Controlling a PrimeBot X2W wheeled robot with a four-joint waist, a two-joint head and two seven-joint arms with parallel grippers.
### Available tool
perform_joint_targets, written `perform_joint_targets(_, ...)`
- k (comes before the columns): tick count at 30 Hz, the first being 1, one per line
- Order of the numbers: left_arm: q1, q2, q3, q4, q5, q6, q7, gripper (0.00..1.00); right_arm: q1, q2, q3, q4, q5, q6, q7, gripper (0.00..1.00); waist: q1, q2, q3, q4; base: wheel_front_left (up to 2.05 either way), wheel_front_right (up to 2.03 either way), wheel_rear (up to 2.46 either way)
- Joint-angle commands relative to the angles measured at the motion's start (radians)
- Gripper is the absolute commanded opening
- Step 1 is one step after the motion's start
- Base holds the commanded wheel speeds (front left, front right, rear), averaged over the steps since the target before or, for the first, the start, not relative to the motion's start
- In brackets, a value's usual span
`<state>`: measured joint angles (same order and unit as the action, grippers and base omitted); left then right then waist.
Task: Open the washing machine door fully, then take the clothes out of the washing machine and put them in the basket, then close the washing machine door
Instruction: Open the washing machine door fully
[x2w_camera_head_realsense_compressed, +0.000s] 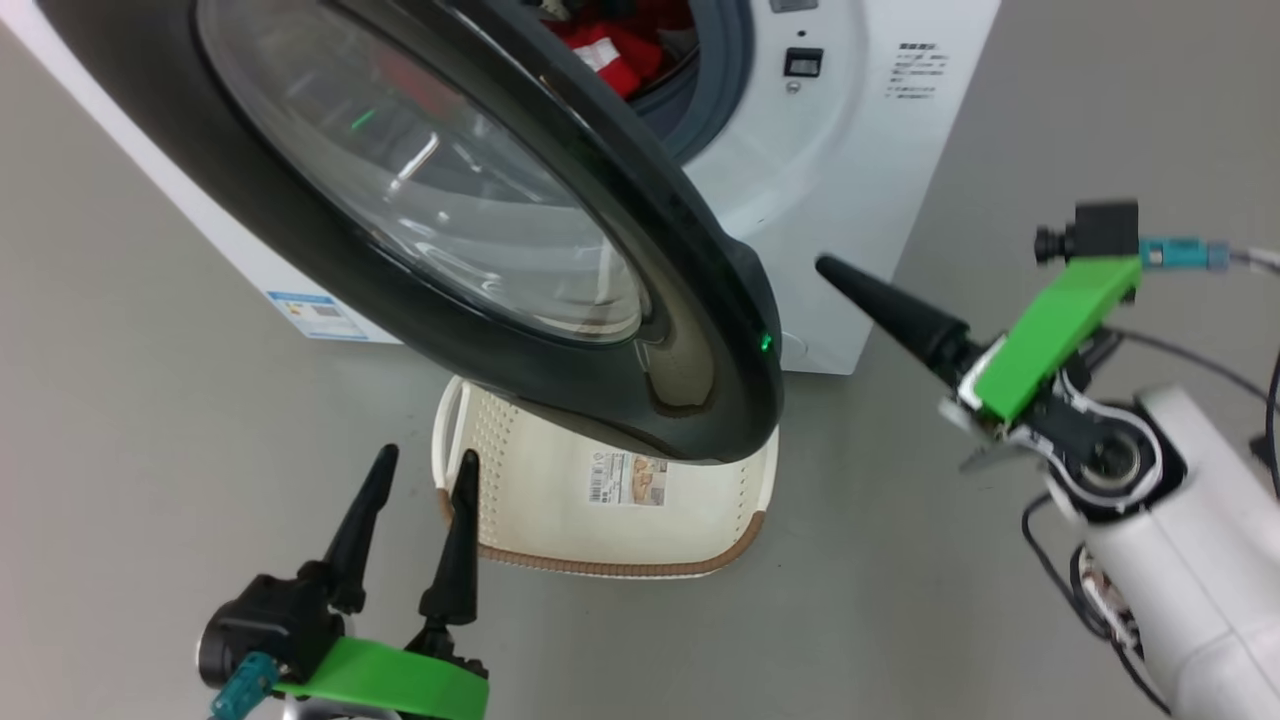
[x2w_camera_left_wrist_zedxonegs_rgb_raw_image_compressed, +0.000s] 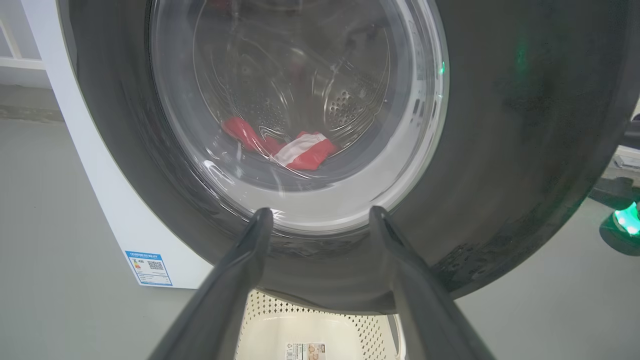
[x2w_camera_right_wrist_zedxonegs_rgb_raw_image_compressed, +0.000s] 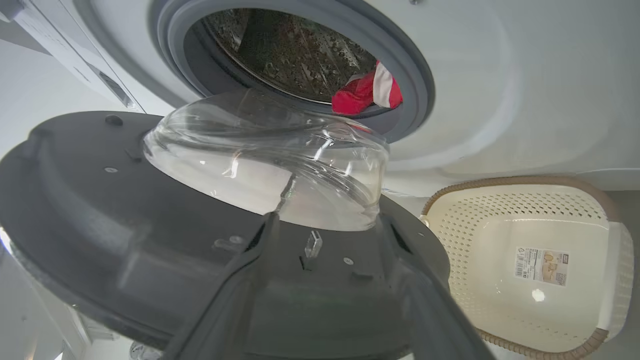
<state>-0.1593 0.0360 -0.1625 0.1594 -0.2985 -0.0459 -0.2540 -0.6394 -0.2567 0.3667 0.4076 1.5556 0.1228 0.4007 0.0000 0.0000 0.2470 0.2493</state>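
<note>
- left gripper (x2w_camera_head_realsense_compressed: 427, 458), right gripper (x2w_camera_right_wrist_zedxonegs_rgb_raw_image_compressed: 326, 217): fingers spread, empty.
- washing machine door (x2w_camera_head_realsense_compressed: 690, 270): part open, overhanging basket (x2w_camera_head_realsense_compressed: 620, 570).
- clothes (x2w_camera_head_realsense_compressed: 610, 50): inside washing machine (x2w_camera_head_realsense_compressed: 850, 200).
- Risk: unheld door may swing shut, blocking reach; dropped clothes landing on door.

Looked like a test lab or demo bay, not a home laundry. The washing machine (x2w_camera_head_realsense_compressed: 860, 180) stood alone on a bare, smooth grey floor (x2w_camera_head_realsense_compressed: 120, 450), with open floor to its left and right. A blue sticker (x2w_camera_head_realsense_compressed: 320, 315) was on its front, low at the left. The basket (x2w_camera_head_realsense_compressed: 620, 568) on the floor had a paper label (x2w_camera_head_realsense_compressed: 628, 478) inside. Plain pale wall (x2w_camera_left_wrist_zedxonegs_rgb_raw_image_compressed: 10, 30) at far left.
</note>
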Motion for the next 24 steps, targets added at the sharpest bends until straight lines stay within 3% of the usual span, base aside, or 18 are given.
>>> perform_joint_targets(1,0.015,0.014,0.040,-0.020,0.013,-0.008,-0.008,1.00,0.029,-0.002,0.002,-0.023,-0.008,0.008,-0.012,1.00,0.0000,0.0000,-0.010,-0.014,0.00,0.00,0.00)
perform_joint_targets(14,0.061,0.014,0.095,-0.013,0.020,-0.018,-0.008,1.00,0.266,-0.043,-0.028,-0.024,-0.022,0.008,-0.158,1.00,0.0000,0.0000,-0.057,-0.070,0.00,0.00,0.00)
perform_joint_targets(24,0.080,0.014,0.121,0.001,0.032,-0.027,-0.008,1.00,0.362,-0.088,0.044,-0.005,-0.152,0.008,-0.373,1.00,0.0000,0.0000,-0.082,-0.088,0.00,0.00,0.00)
